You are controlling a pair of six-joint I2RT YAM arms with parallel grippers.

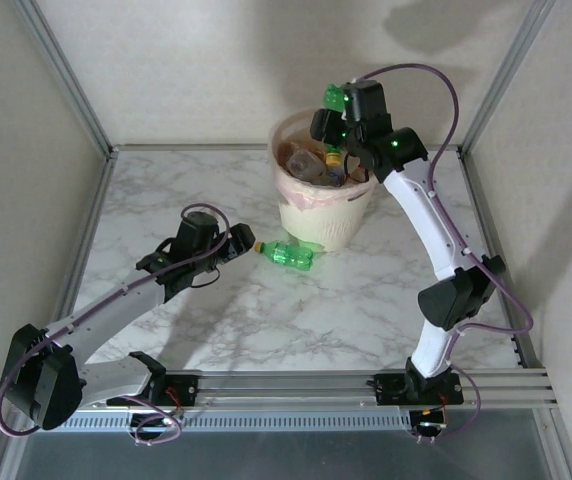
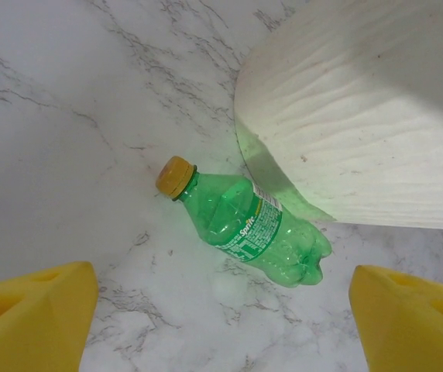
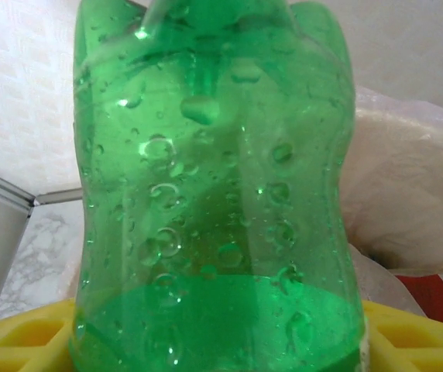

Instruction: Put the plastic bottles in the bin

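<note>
At the upper centre of the overhead view, the right gripper (image 1: 332, 112) hangs over the open mouth of the bin (image 1: 318, 218), its fingers (image 3: 20, 337) grasping a held green bottle (image 1: 336, 97). In the right wrist view this bottle stands upright between the yellow pads, touching both, its beaded green wall taking up the middle of the frame, with the bin's pale liner (image 3: 407, 194) behind it on the right and a bit of red label (image 3: 430, 294) low at the right edge. Several crushed bottles (image 1: 311, 160) already lie inside the bin, brownish and clear ones. Left of centre on the marble bench (image 1: 366, 310), the left gripper (image 1: 242, 243) is low, its fingers (image 2: 36, 318) released and spread wide, sitting in the two lower corners of the left wrist view and holding nothing. Just ahead of them a green Sprite bottle (image 2: 252, 229) lies on its side on the bench, its yellow cap (image 2: 175, 177) towards the upper left of that frame and its base close to the foot of the bin, apart from both fingers.
</note>
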